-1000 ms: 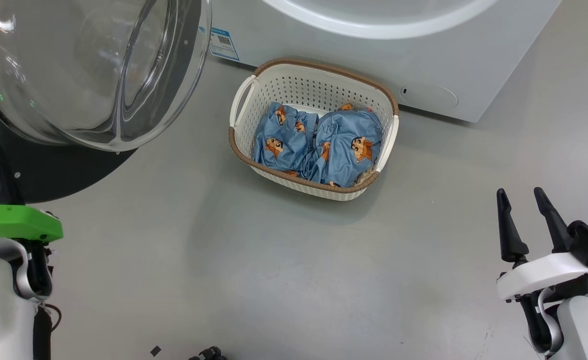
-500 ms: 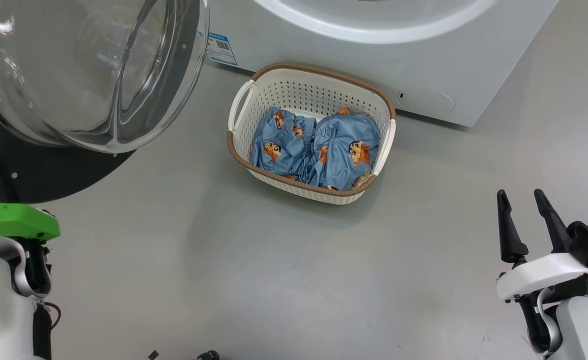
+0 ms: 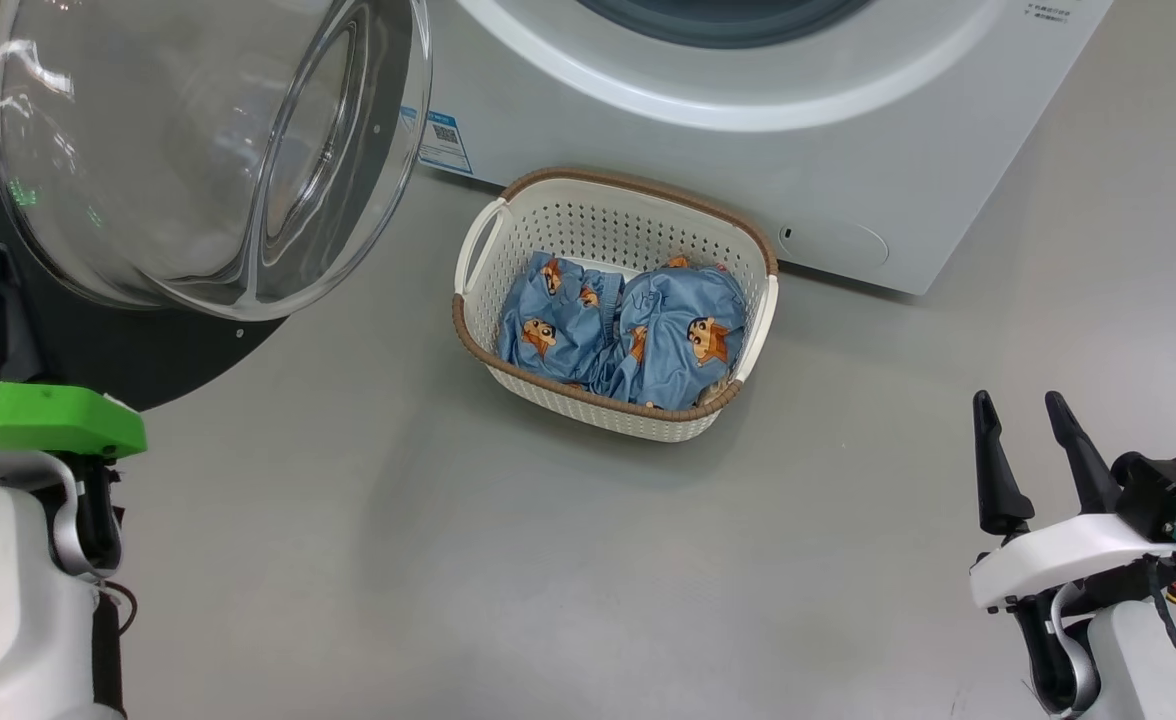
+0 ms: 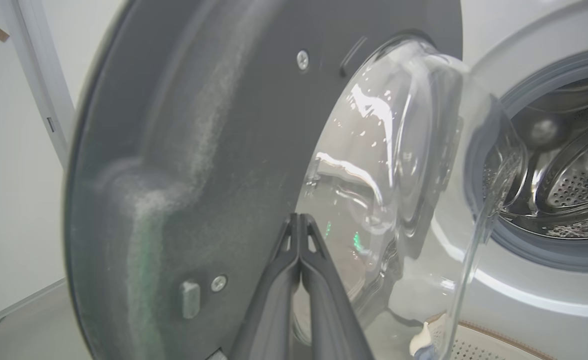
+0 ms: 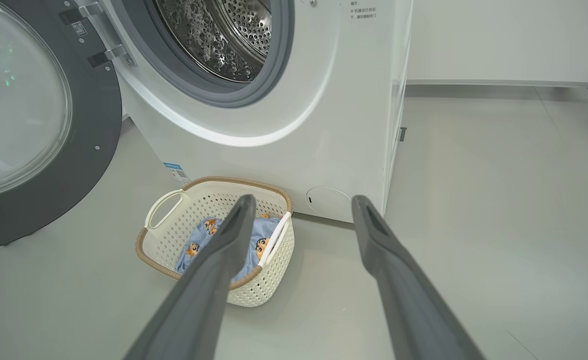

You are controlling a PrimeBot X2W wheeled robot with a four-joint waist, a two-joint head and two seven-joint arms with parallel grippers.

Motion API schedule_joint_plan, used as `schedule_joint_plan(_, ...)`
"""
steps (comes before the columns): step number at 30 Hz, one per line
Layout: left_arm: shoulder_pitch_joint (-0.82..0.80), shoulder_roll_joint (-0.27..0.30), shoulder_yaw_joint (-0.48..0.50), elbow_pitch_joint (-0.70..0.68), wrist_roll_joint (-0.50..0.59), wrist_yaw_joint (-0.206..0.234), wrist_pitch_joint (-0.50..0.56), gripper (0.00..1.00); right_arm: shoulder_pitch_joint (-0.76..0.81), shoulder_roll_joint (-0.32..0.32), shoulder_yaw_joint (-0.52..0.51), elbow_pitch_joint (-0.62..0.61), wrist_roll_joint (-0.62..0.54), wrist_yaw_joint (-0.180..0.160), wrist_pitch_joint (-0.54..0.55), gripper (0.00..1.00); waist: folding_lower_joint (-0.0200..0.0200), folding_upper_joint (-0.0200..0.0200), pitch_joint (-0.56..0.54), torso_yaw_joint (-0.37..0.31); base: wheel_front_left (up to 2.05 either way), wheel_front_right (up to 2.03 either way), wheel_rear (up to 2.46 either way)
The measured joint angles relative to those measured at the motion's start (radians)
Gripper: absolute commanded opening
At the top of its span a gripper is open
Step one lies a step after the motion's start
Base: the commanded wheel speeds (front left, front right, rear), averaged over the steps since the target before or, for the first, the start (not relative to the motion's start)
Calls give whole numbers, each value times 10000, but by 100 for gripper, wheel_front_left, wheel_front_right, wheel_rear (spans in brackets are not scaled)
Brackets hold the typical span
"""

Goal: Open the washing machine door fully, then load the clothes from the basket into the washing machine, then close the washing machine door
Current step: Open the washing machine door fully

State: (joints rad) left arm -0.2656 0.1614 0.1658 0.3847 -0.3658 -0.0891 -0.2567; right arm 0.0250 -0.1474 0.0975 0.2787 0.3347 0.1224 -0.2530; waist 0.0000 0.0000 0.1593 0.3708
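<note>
The washing machine door [image 3: 198, 150] hangs swung open at the upper left, its clear glass bowl bulging out of the black rim [image 4: 174, 150]. The white washing machine [image 3: 748, 130] stands behind, its steel drum [image 5: 214, 35] open. On the floor before it sits the cream basket [image 3: 468, 250] with the light blue cartoon-print clothes [image 3: 638, 330] inside. My left gripper [image 4: 299, 216] is shut and empty, its tips close to the door's inner face. My right gripper [image 3: 1018, 402] stands open at the lower right, well clear of the basket [image 5: 164, 212].
Grey floor lies bare between the basket and both arms. A round service flap [image 3: 833, 243] and a blue-bordered label [image 3: 443, 140] mark the washer's front. A pale wall and skirting [image 5: 499, 82] run behind on the right.
I have rolled forward: basket and washer sit lower in the picture and the drum gasket now shows. The basket and clothes hold their places; both grippers have moved forward with me.
</note>
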Motion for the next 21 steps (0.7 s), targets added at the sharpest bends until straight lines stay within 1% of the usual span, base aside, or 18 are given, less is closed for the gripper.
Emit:
schedule_joint_plan(3, 13, -163, -104, -297, 182, -79, 2, 0, 32, 121, 33, 61, 6, 0, 0, 100, 0, 0, -162, -22, 0, 0, 0)
schedule_joint_plan(5, 53, -173, -230, -500, 378, -94, 0, 0, 44, 192, 94, 94, 15, 0, 0, 100, 0, 0, -267, -49, 0, 0, 0)
schedule_joint_plan(9, 310, -259, -384, -849, 420, -174, 0, 0, 44, 236, 148, 96, 61, 0, 0, 100, 0, 0, -428, -158, 0, 0, 0)
schedule_joint_plan(13, 502, -506, -539, -1248, 658, -249, 0, 1, 54, 245, 150, 100, 88, 0, 0, 100, 0, 0, -554, -294, 0, 0, 0)
schedule_joint_plan(14, 575, -546, -627, -1365, 702, -251, 0, 22, 55, 251, 163, 102, 88, 0, 0, 100, 0, 0, -579, -331, 0, 0, 0)
schedule_joint_plan(15, 636, -589, -685, -1429, 706, -251, 0, 38, 59, 263, 165, 102, 92, 0, 0, 100, 0, 0, -601, -370, 0, 0, 0)
schedule_joint_plan(16, 697, -631, -725, -1480, 708, -257, 0, 50, 61, 280, 169, 102, 100, 0, 0, 100, 0, 0, -619, -409, 0, 0, 0)
schedule_joint_plan(17, 763, -685, -767, -1540, 709, -259, 0, 67, 67, 299, 171, 102, 102, 0, 0, 100, 0, 0, -636, -450, 0, 0, 0)
schedule_joint_plan(18, 835, -742, -805, -1595, 715, -261, 0, 96, 69, 316, 190, 102, 104, 0, 0, 100, 0, 0, -653, -491, 0, 0, 0)
schedule_joint_plan(19, 895, -790, -855, -1647, 740, -261, 0, 100, 73, 332, 205, 102, 117, 0, 0, 100, 0, 0, -669, -532, 0, 0, 0)
schedule_joint_plan(21, 1023, -813, -988, -1747, 757, -263, 0, 100, 75, 368, 226, 102, 148, 0, 0, 100, 0, 0, -694, -618, 0, 0, 0)
